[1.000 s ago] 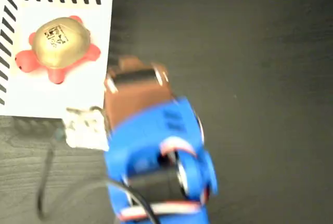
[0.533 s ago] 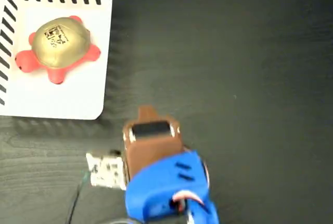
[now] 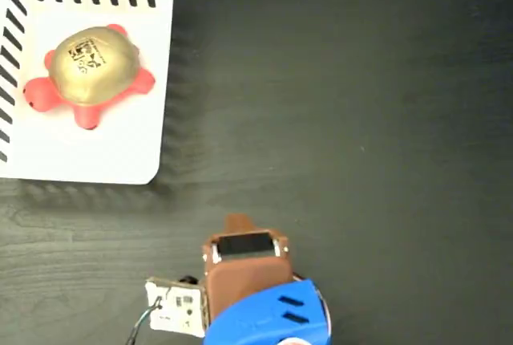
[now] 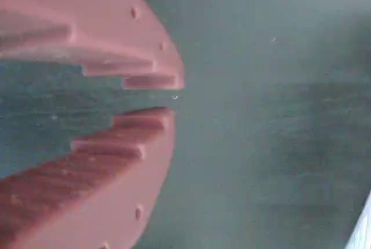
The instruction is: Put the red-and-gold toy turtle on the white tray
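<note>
Gold-shelled red-and-gold toy turtle [image 3: 86, 77] sits on the white tray [image 3: 120, 152] (job looks done); your hand [image 4: 168, 95], slightly parted and empty, just park it clear.

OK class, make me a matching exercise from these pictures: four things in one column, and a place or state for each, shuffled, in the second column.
Things:
1. red-and-gold toy turtle
2. white tray
3. end effector
4. black table

Places or states:
A. at the bottom edge of the fixed view, holding nothing
B. in the top left corner of the fixed view
C. lying on the tray
D. under everything, dark and wood-grained

Pairs: 1-C, 2-B, 3-A, 4-D
</note>
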